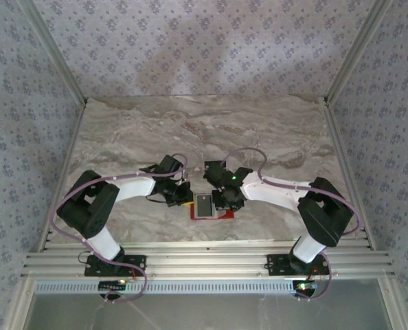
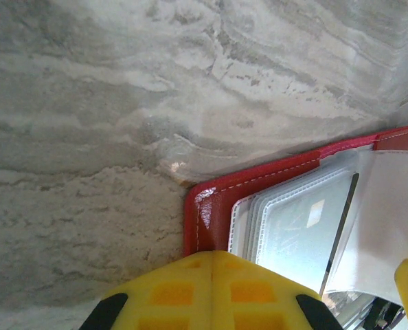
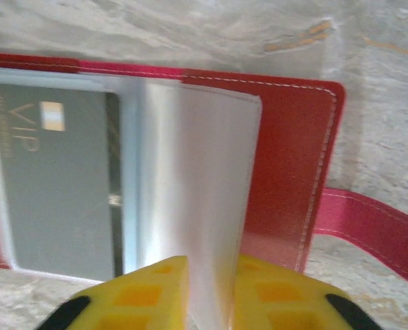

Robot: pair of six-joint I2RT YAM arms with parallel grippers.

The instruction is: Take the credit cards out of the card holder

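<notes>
**Right fingers closing around a sleeve leaf over the open red holder**

Nearest the left wrist camera, the left fingers (image 2: 163, 295), yellow and padded, are sitting clenched together with nothing between them. They are at the edge of the small red folding card holder (image 2: 211, 206), apparently pinning that cover down, though contact is hard to confirm. On the other side, the right fingers (image 3: 142, 295) are closing around a clear plastic sleeve (image 3: 197, 179), which is standing up from the spine like a turned page. Beyond them the card holder is lying open and flat on the marbled grey worktop (image 2: 87, 103), between the two arms, its red snap tab (image 3: 369, 220) trailing off to one side. A thin grey credit card (image 3: 60, 185) is sitting inside a clear pocket, not yet out.

To do this step well, I judge the cover needs pinning firmly. The card should be slid out along its pocket from an exposed edge rather than tugged upward, or the whole holder may lift.

The card is showing "VIP" in gold beside a gold chip patch. The smaller line next to it is too blurred to read.
</notes>
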